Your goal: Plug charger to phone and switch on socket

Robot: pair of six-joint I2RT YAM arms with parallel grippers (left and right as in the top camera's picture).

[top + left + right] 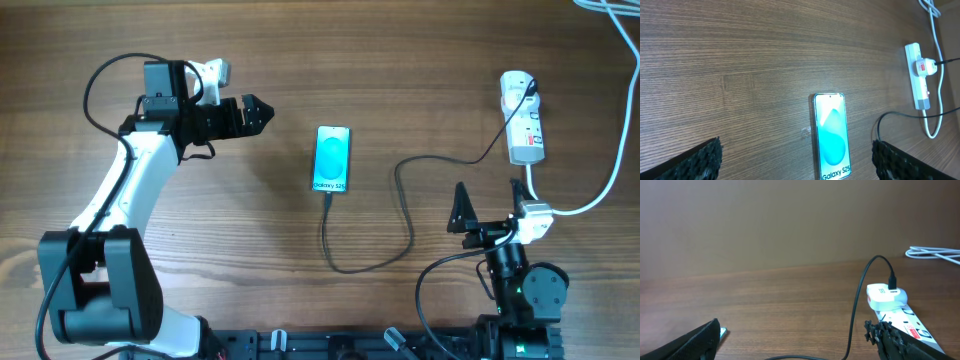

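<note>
Seen from overhead, two robot arms stand over a wood-grain surface [240, 260]. The phone [332, 158] lies face up near the middle, its turquoise screen lit. Its long axis runs away from me, with the line of black text at the near end.

The charger [404, 212], a thin black cable, loops from that near end round to the right. It runs on to a white adapter [886, 295] seated in the socket [524, 125]. The socket is a white power strip at far right, lying roughly parallel to the phone.

The cable tip touches the phone's near edge. I cannot tell whether it is seated: the overhead view is too small, and my left wrist camera cuts that end off.

My left claw [262, 112] hovers left of the phone and a little beyond it. It points toward the phone, fingers spread wide, holding nothing. This is the nearer arm to the phone.

My right claw [462, 200] hangs on the near side of the socket and to its left, also spread and empty. It is the nearer arm to the strip. In its wrist view the strip lies ahead and to the right, its near part hidden behind the right finger, so I cannot make out the switch. I judge the switch press would mean reaching forward and rightward.
</note>
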